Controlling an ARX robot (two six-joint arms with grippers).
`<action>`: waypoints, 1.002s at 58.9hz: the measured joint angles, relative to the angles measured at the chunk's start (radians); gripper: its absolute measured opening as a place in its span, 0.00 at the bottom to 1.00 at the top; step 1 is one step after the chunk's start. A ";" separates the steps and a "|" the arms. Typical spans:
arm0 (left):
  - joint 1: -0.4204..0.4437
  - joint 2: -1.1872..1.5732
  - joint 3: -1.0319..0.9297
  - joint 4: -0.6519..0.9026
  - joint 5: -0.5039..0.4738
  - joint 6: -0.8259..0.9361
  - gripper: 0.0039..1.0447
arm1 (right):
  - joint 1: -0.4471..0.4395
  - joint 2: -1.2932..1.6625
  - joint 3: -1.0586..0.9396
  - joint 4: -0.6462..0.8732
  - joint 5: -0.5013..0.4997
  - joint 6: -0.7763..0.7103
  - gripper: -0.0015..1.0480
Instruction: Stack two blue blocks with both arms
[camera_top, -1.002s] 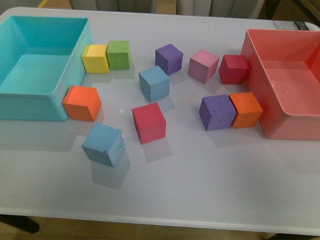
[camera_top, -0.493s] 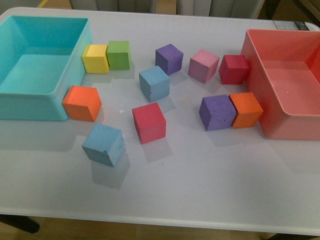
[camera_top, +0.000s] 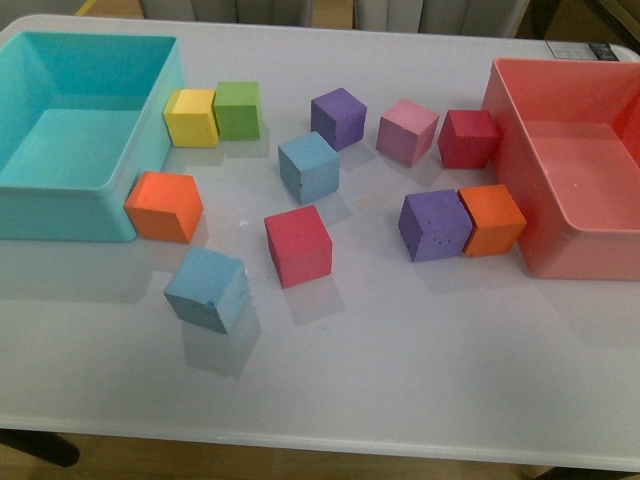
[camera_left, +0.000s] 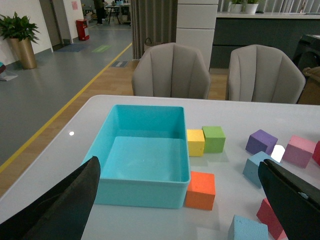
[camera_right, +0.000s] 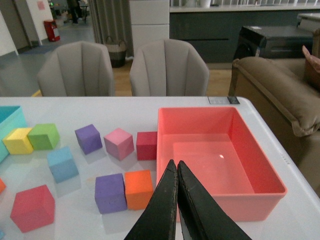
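Observation:
Two sky-blue blocks lie apart on the white table. One blue block (camera_top: 308, 167) sits near the middle; the other blue block (camera_top: 206, 289) lies tilted toward the front left. Neither arm shows in the front view. In the left wrist view my left gripper (camera_left: 179, 167) hangs open high above the table, its black fingers (camera_left: 60, 205) spread wide. The middle blue block (camera_left: 254, 167) and the front one (camera_left: 247, 231) both lie below it. My right gripper (camera_right: 176, 164) is shut with nothing in it, above the red bin's near wall. The middle blue block (camera_right: 63, 163) lies well off to its side.
A turquoise bin (camera_top: 60, 205) stands at the left and a red bin (camera_top: 560, 262) at the right. Scattered between them are yellow (camera_top: 190, 116), green (camera_top: 237, 109), orange (camera_top: 163, 206), red (camera_top: 298, 244), purple (camera_top: 434, 224) and pink (camera_top: 407, 131) cubes. Chairs stand beyond the far edge.

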 joint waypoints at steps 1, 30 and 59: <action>0.000 0.000 0.000 0.000 0.000 0.000 0.92 | 0.000 0.000 0.000 0.000 0.000 0.000 0.02; -0.162 0.521 0.227 -0.248 0.163 -0.183 0.92 | 0.000 -0.003 0.000 -0.002 0.000 0.000 0.73; -0.536 1.559 0.369 0.366 0.023 -0.243 0.92 | 0.000 -0.003 0.000 -0.002 0.000 0.001 0.91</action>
